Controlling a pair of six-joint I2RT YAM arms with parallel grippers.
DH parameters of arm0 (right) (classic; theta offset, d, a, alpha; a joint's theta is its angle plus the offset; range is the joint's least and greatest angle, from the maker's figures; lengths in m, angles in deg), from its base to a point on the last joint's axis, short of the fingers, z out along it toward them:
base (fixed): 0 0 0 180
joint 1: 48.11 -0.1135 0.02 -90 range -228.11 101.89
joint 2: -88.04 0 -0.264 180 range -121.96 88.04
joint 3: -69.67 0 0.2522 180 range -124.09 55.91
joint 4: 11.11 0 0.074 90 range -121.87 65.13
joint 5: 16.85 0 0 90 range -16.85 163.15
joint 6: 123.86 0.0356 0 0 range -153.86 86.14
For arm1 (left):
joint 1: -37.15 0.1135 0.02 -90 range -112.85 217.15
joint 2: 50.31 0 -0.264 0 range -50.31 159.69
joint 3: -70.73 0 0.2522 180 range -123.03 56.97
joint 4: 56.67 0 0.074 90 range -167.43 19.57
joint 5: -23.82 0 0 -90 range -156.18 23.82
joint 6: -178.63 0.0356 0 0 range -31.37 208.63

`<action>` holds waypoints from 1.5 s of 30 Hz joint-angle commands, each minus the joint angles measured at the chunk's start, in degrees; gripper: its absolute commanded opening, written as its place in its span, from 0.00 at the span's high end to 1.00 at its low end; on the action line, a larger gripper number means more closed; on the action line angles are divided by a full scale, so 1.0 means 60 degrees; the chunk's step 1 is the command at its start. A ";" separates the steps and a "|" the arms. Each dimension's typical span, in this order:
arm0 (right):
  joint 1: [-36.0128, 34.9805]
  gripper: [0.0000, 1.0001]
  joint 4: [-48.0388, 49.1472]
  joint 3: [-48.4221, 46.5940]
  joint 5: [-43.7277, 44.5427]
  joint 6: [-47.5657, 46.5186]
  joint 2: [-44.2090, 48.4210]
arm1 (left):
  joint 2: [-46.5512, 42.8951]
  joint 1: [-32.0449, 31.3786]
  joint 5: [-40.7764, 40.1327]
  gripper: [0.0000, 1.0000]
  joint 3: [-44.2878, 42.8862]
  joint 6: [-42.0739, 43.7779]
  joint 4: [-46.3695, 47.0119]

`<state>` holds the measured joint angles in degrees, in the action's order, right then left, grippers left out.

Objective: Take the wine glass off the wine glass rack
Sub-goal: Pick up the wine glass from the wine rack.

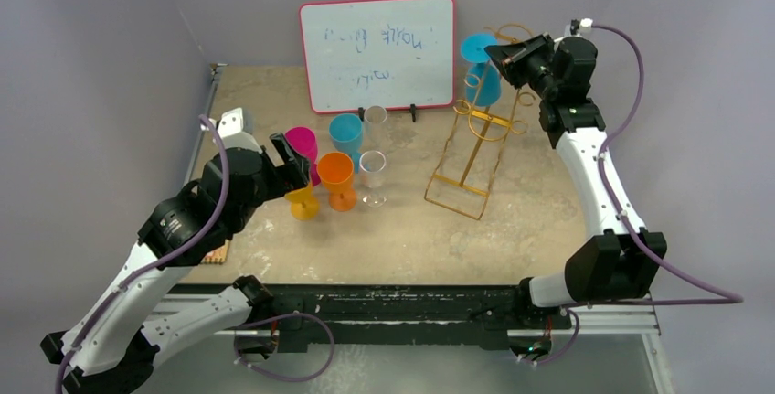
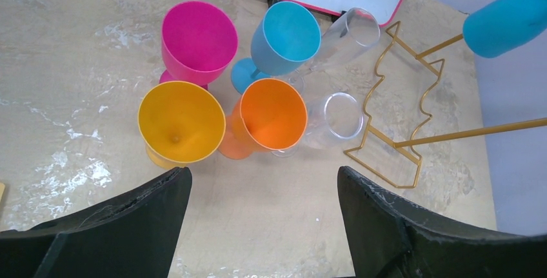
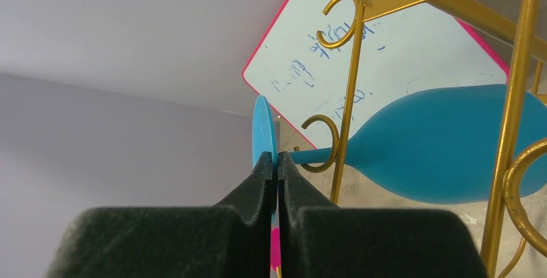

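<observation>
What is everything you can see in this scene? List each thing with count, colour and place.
whiteboard: one, white with red frame, propped at the back.
wine glass rack: one, gold, right of centre.
hanging wine glass: one, blue, on the rack.
standing glasses: six; pink, blue, orange, yellow, two clear; left of the rack.
table: one, mottled beige, under everything.
left gripper: one, black, open above the standing glasses.
right gripper: one, black, shut on the hanging wine glass's foot.
</observation>
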<state>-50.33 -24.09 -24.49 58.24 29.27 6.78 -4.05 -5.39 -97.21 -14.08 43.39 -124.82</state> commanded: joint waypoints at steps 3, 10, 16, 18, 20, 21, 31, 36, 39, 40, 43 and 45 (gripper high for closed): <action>0.0018 1.00 0.0717 -0.0652 -0.0835 0.0216 -0.0290 | 0.0098 -0.0027 0.0235 0.17 -0.0134 0.0011 0.0510; 0.0011 1.00 0.0237 -0.1156 0.0475 -0.0105 -0.0350 | 0.0079 -0.0023 0.0436 0.14 -0.0093 -0.0110 0.0510; -0.0119 1.00 -0.0049 -0.1737 -0.0026 -0.0681 -0.0733 | 0.0295 -0.0019 0.0466 0.13 -0.0048 -0.0078 0.0627; -0.0344 1.00 -0.0708 -0.2087 -0.0249 -0.1469 -0.1003 | 0.0355 -0.0028 0.0433 0.13 -0.0080 -0.0119 0.0676; -0.0420 1.00 -0.0982 -0.2044 -0.0386 -0.1796 -0.1064 | 0.0429 -0.0027 0.0511 0.13 -0.0037 -0.0101 0.0800; -0.0421 1.00 -0.0943 -0.1930 -0.0753 -0.1730 -0.1050 | 0.0470 -0.0021 0.0562 0.13 -0.0002 -0.0105 0.0871; -0.0421 1.00 -0.1055 -0.2502 -0.1211 -0.2042 -0.1209 | 0.0373 -0.0024 0.0866 0.12 0.0105 -0.0196 0.0998; -0.0512 1.00 -0.1225 -0.2839 -0.1382 -0.2451 -0.1615 | 0.0118 -0.0016 0.0637 0.12 0.0007 -0.0203 0.0767; -0.0621 1.00 -0.1043 -0.2809 -0.1646 -0.2738 -0.1552 | 0.0007 -0.0020 0.0427 0.11 0.0029 -0.0330 0.0686; -0.0646 1.00 -0.1020 -0.2802 -0.1714 -0.2829 -0.1506 | -0.0014 -0.0020 0.0412 0.11 0.0034 -0.0372 0.0697; -0.0719 1.00 -0.0935 -0.2961 -0.2139 -0.3202 -0.1433 | 0.0019 -0.0026 0.0315 0.11 0.0033 -0.0470 0.0723; -0.0777 1.00 -0.0814 -0.3056 -0.2651 -0.3330 -0.1473 | 0.0049 -0.0027 0.0280 0.11 0.0049 -0.0474 0.0744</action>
<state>-54.18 -32.64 -39.07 48.88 13.19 -3.45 -3.70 -5.39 -93.73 -13.38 41.67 -121.63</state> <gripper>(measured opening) 0.012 0.887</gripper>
